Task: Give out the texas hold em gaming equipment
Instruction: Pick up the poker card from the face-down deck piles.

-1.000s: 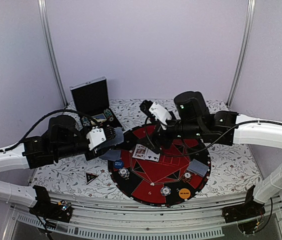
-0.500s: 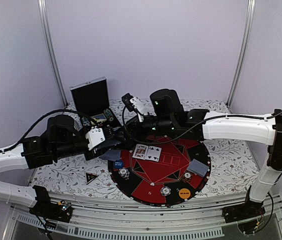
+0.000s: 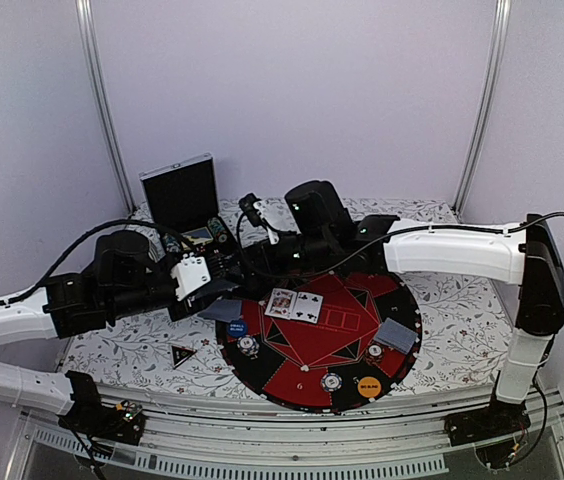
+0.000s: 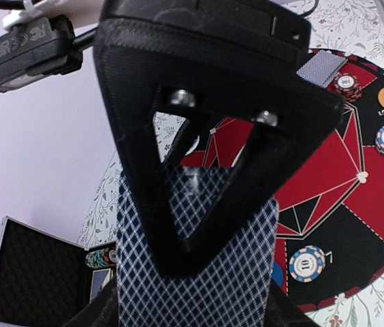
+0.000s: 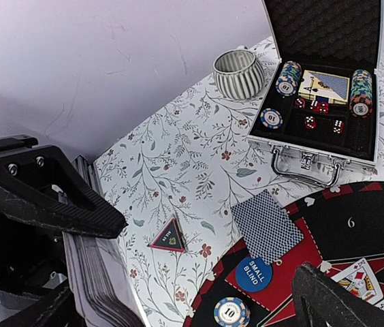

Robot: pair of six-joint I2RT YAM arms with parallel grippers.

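Okay, we see the left gripper pinching the deck of cards just off the mat's far-left rim, long axis pointing toward the mat; the right gripper, jaws spread wide, hovers just beside the deck's mat-side end, likely the taker

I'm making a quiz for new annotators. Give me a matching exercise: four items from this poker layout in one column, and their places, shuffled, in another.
Things:
1. blue button
2. orange button
3. triangle marker
4. red dice

Places:
A. inside the open case
B. on the cloth, left of the mat
C. at the mat's near-right edge
D. at the mat's left edge, beside a face-down card

Pairs: 1-D, 2-C, 3-B, 4-A
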